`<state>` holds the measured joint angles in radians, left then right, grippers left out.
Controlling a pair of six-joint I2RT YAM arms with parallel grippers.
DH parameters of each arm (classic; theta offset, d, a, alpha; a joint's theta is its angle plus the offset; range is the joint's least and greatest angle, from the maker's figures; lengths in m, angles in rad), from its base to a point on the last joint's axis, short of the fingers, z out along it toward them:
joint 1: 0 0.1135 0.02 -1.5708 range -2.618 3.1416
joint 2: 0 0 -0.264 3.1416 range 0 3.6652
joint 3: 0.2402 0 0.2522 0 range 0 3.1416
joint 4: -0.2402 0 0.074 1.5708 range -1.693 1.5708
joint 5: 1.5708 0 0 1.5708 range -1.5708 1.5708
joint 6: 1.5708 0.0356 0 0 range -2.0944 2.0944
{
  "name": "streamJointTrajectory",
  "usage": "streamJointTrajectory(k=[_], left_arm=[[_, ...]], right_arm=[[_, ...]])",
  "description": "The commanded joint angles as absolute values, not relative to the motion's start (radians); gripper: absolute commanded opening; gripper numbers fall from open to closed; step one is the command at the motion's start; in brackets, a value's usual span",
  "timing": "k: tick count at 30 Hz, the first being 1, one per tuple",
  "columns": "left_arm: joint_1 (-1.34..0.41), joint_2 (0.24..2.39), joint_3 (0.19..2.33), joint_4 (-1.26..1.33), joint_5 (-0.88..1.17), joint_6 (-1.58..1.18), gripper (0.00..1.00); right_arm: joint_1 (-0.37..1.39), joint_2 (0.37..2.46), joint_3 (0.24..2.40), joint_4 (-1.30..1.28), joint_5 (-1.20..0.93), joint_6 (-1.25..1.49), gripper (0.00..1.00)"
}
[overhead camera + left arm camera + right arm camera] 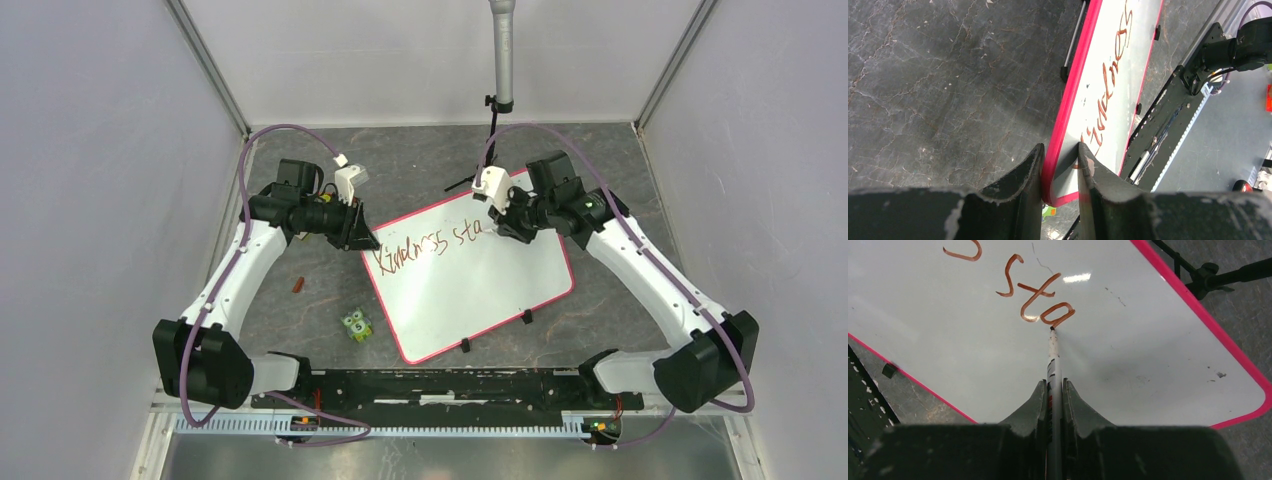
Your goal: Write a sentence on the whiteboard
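Note:
The whiteboard (480,290) lies tilted on the dark table, with its red-pink frame (1079,60) running up the left wrist view. The sentence (430,245) reads "Kindness sta" in brownish-red script, and "sta" (1040,295) fills the top of the right wrist view. My left gripper (360,238) (1060,147) is shut on the board's far-left corner, one finger on each side of the frame. My right gripper (505,218) (1054,382) is shut on a thin white marker (1053,355). The marker's tip touches the board at the foot of the "a".
A small green owl toy (356,325) and a short red piece (297,285) lie on the table left of the board. A grey camera pole (503,60) stands behind it. A black rail (450,385) runs along the near edge. White walls close in both sides.

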<state>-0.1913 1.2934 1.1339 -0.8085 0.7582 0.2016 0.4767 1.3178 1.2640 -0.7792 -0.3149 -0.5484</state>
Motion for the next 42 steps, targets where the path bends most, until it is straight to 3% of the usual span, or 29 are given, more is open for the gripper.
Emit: streamJointTrajectory(k=[1,24,36,42], left_arm=[[-0.204,1.289,1.132,-0.833,0.735,0.279,0.02],[-0.209,1.31,1.153,-0.846,0.747,0.273,0.02],[-0.209,1.31,1.133,-0.828,0.733,0.282,0.02],[-0.209,1.333,1.166,-0.836,0.723,0.28,0.02]], right_arm=[[0.473,1.302,1.238,-0.822,-0.299,-0.582,0.0],[0.375,1.458,1.642,-0.9,-0.352,-0.435,0.0],[0.322,1.23,1.314,-0.816,-0.493,-0.56,0.0],[0.323,1.208,1.259,-0.791,-0.52,-0.598,0.0]])
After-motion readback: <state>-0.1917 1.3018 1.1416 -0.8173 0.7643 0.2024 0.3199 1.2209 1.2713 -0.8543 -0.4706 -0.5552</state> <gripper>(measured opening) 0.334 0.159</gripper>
